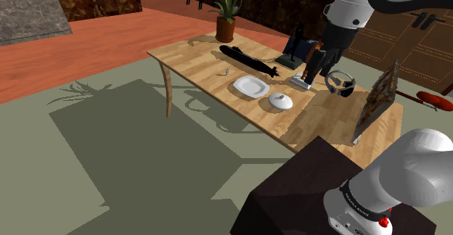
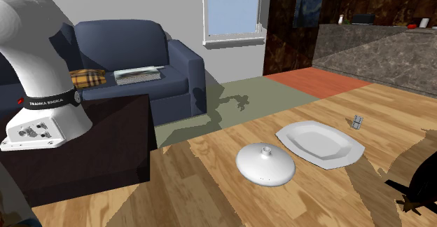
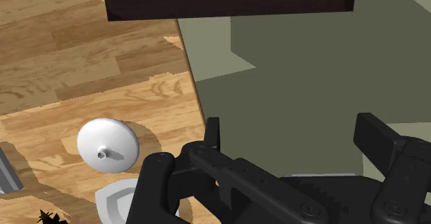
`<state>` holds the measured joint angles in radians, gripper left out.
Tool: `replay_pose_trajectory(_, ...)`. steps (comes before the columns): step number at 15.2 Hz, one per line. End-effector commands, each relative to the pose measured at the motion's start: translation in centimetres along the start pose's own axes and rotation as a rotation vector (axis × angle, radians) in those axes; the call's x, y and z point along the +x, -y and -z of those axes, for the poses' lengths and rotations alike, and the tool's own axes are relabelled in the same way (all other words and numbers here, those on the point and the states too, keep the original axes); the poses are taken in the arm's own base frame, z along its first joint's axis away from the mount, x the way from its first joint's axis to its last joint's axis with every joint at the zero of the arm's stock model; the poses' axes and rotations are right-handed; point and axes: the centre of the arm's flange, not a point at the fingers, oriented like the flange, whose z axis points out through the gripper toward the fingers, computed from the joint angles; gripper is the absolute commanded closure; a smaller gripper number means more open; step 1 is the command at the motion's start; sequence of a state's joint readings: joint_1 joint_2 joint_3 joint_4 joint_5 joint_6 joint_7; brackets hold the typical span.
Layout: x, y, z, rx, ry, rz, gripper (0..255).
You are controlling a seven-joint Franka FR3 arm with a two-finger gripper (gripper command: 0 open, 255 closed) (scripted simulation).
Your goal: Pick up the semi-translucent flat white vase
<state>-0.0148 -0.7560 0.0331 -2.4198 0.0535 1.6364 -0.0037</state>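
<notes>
Fingers of the black gripper stand wide apart, with nothing between them; past them is floor beyond the table edge. On the wooden table lies the vase, a low white dome with a short neck on top, near the edge that faces the stand. In the shoulder view it sits at four o'clock from the white plate, just beside it but not touching, and between seven and eight o'clock from the gripper, which hangs over the table near the headphones. A black submarine model lies at twelve o'clock from the plate.
</notes>
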Motion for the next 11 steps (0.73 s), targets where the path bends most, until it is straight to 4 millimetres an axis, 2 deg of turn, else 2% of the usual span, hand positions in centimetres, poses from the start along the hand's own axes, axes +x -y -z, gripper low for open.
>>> replay_pose_trajectory(1,0.0,0.0,0.0,0.000,0.000,0.000,0)
replay_pose_trajectory(11,5.8,-7.9,-8.4,-0.019,-0.016,-0.026,0)
